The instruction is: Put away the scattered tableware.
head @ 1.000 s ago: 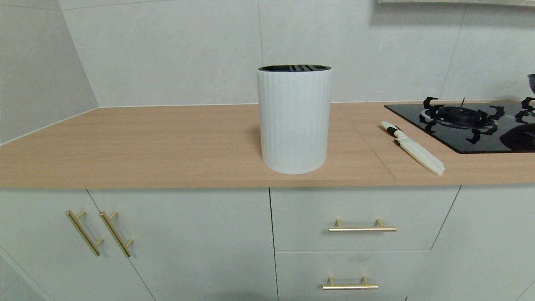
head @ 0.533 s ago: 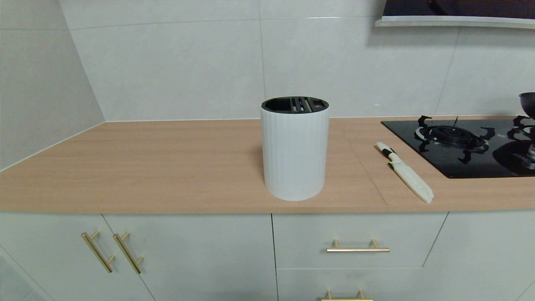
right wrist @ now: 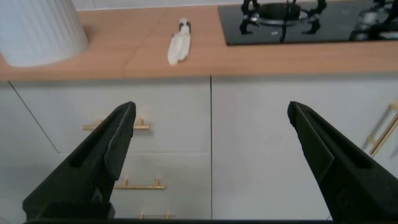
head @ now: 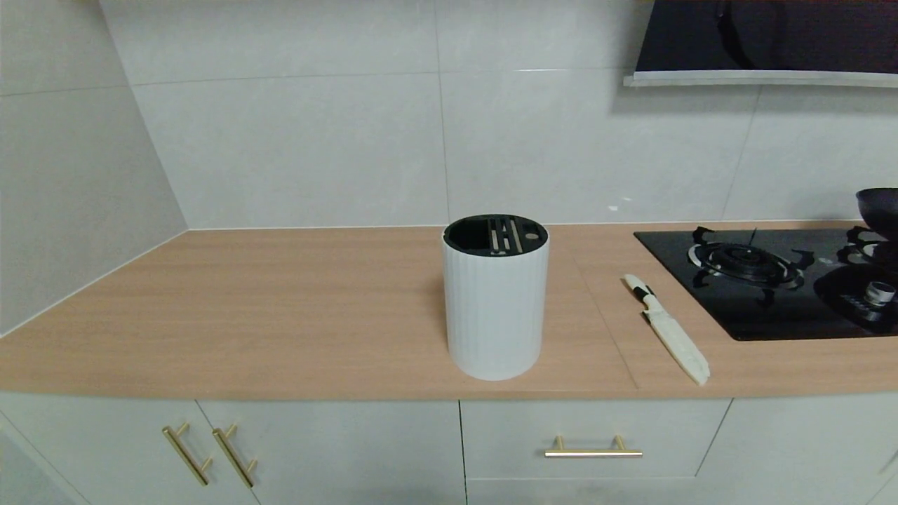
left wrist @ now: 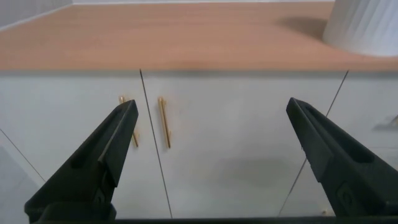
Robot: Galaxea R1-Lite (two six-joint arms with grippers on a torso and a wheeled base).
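Observation:
A white ribbed knife holder (head: pixel 496 298) with a black slotted top stands near the front edge of the wooden countertop (head: pixel 280 301). Right of it lies a knife (head: pixel 665 327) with a white blade and a white-and-black handle, also seen as the knife (right wrist: pixel 179 45). My left gripper (left wrist: pixel 211 115) is open in front of the cabinet doors, below counter level, with the holder's base (left wrist: pixel 367 28) up ahead. My right gripper (right wrist: pixel 211 118) is open too, low in front of the drawers, nothing between its fingers.
A black gas hob (head: pixel 765 277) with burner grates sits at the right of the counter, a dark pot (head: pixel 878 207) on its far edge. Tiled walls close the back and left. Gold handles (head: pixel 593 449) mark the drawers and doors below. A range hood (head: pixel 765 42) hangs above.
The whole head view has shifted downward in the picture: the camera has risen, showing the holder's top and the hood. Nothing on the counter has moved.

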